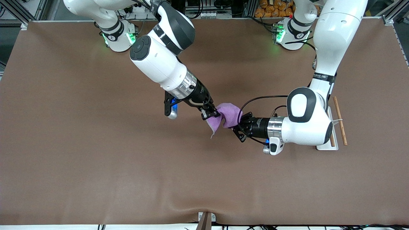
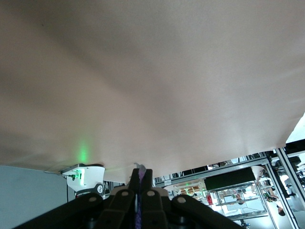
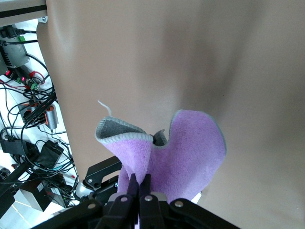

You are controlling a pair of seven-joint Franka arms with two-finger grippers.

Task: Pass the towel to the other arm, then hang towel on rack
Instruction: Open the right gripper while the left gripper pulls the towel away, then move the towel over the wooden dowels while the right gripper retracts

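The towel (image 1: 227, 115) hangs in the air over the middle of the table (image 1: 96, 159), pinched from both ends. The right gripper (image 1: 213, 114) clamps one edge of the purple cloth; in the right wrist view its fingers (image 3: 135, 183) press together on the fabric (image 3: 176, 152), which fans out from them with a grey underside folded over at one corner. The left gripper (image 1: 240, 125), pointing slantwise down toward the right one, is closed on the other edge; in the left wrist view a thin strip of purple (image 2: 139, 191) shows squeezed between its fingers (image 2: 147, 183). A loose corner droops below the right gripper. Out past the left arm's wrist, toward the left arm's end of the table, the rack (image 1: 338, 123) rests on the table, its white base partly hidden under the arm, one brown rod plain to see.
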